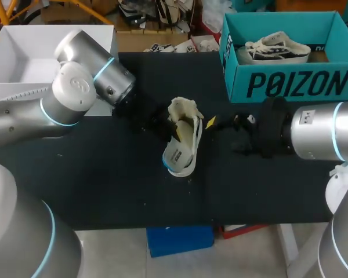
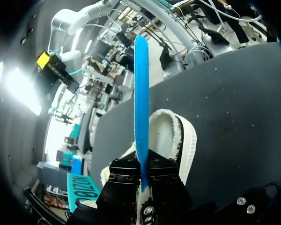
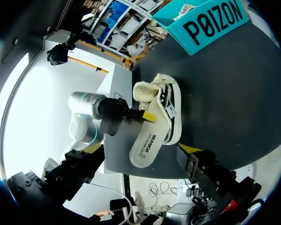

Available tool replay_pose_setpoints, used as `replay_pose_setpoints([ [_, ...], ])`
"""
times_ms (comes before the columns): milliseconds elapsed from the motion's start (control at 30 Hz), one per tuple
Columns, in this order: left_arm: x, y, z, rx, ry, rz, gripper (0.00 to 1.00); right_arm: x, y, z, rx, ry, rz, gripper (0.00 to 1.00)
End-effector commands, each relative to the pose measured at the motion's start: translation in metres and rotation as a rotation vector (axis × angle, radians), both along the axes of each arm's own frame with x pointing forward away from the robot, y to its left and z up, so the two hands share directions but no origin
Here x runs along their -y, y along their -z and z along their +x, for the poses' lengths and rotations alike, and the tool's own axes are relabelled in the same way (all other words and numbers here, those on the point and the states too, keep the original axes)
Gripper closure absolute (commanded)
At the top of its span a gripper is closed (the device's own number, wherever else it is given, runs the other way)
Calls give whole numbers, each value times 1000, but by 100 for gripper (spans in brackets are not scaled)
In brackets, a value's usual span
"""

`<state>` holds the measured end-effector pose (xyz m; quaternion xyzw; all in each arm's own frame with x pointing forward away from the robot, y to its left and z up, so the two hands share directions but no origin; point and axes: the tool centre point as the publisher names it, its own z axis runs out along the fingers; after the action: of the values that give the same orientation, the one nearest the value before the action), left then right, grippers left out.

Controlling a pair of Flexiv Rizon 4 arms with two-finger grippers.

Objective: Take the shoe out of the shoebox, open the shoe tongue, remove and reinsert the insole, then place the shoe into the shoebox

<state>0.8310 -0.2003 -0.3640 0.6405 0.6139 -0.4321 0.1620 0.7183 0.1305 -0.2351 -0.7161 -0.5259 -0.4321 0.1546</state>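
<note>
A cream sneaker [image 1: 188, 124] stands upright in the middle of the black table [image 1: 104, 174]. Its insole [image 1: 177, 155], white with print on one face and blue on the other, sticks partway out of it. My left gripper [image 1: 171, 133] is shut on the insole. In the left wrist view the insole [image 2: 141, 108] stands edge-on between the black fingers [image 2: 126, 180], above the sneaker [image 2: 171, 136]. My right gripper [image 1: 219, 123] stands open just right of the sneaker, touching nothing. In the right wrist view the sneaker [image 3: 161, 105] and insole [image 3: 147, 145] lie ahead of the right gripper [image 3: 140, 152].
The teal shoebox [image 1: 290, 84] stands at the back right with a second sneaker [image 1: 276, 47] inside it. A white open box [image 1: 23, 58] sits at the back left behind my left arm. Bare table stretches in front of the sneaker.
</note>
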Motion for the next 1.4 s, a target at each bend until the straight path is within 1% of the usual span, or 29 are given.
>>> replay_pose_setpoints([
  [33,5,1,4,4,-1,6,100,4,-1,-1,-2,-8,5,0],
  [67,6,1,5,5,-2,6,92,4,-1,-1,-2,-8,5,0],
  [100,6,0,4,6,-2,6,75,4,-1,-1,-2,-8,5,0],
  [167,6,-2,3,9,0,6,65,4,-1,-1,-2,-8,5,0],
  [200,6,-2,2,9,1,7,58,4,-1,-1,-2,-8,5,0],
  [300,3,-4,-2,9,2,8,52,4,-1,-1,-2,-8,5,0],
  [600,-8,-3,-25,-7,30,23,52,4,-1,-1,-2,-8,5,0],
  [967,-19,-11,-39,6,59,36,54,4,-1,-1,-2,-8,5,0],
  [1133,-20,-9,-46,-3,98,58,56,4,-1,-1,-2,-8,5,0],
  [1267,-19,-6,-49,-10,119,74,64,4,-1,-1,-2,-8,5,0],
  [1300,-19,-6,-49,-11,121,76,68,4,-1,-1,-2,-8,5,0],
  [1333,-19,-5,-49,-13,125,80,76,4,-1,-1,-2,-8,5,0],
  [1367,-19,-5,-49,-13,130,85,82,4,-1,-1,-2,-8,5,0],
  [1400,-18,-5,-50,-13,138,94,85,4,-1,-1,-2,-8,5,0],
])
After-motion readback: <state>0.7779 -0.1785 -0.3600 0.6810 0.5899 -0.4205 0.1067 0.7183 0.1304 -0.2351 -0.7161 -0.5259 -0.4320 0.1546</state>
